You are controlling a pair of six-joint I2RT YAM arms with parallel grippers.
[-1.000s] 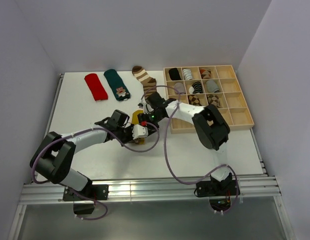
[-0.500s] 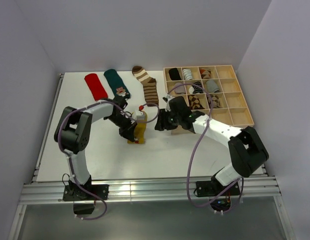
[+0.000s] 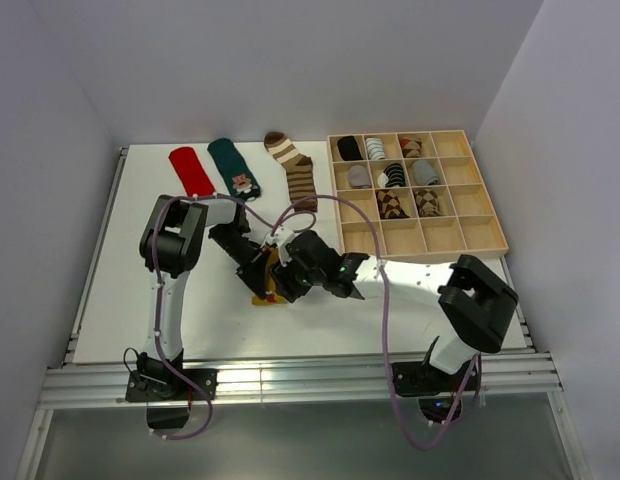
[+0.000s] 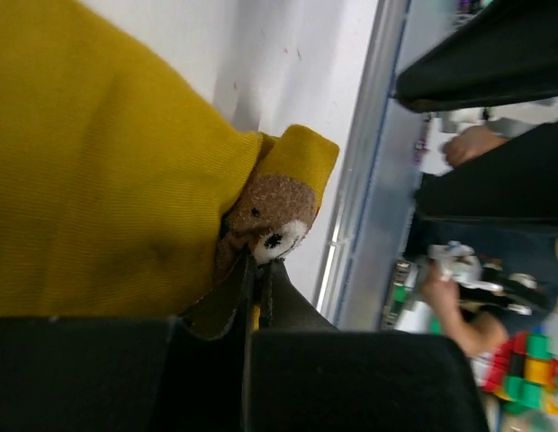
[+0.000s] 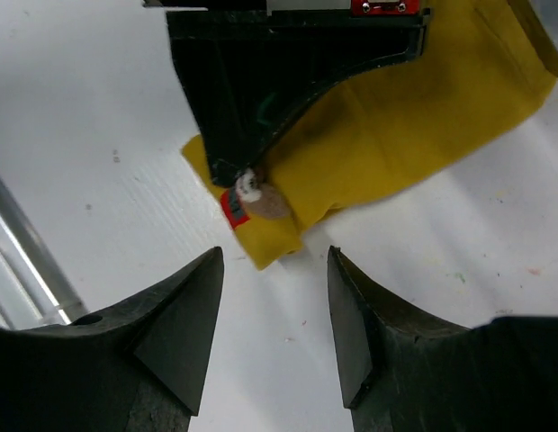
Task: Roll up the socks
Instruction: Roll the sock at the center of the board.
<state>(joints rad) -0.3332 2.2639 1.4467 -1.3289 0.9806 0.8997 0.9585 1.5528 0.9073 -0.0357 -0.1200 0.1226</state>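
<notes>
A mustard yellow sock [image 3: 262, 296] with a small bear face [image 4: 265, 216] lies on the white table near its middle. My left gripper [image 3: 257, 272] is shut on this sock's edge beside the bear [image 5: 256, 193], and yellow fabric [image 4: 99, 180] shows between the jaws. My right gripper [image 5: 274, 333] hangs open just in front of the sock's near corner [image 5: 274, 247], touching nothing. The red sock [image 3: 192, 172], the dark teal sock [image 3: 235, 168] and the brown-and-cream striped sock [image 3: 296, 170] lie flat along the back of the table.
A wooden compartment tray [image 3: 480, 232] stands at the back right, with rolled socks in several of its cells. A metal rail [image 3: 290, 380] runs along the near table edge. Both arms meet closely over the yellow sock.
My right gripper has swung from beside the tray to the left and nearer, onto the yellow sock, and its jaws have opened a little. The left gripper has stayed shut on the sock.
</notes>
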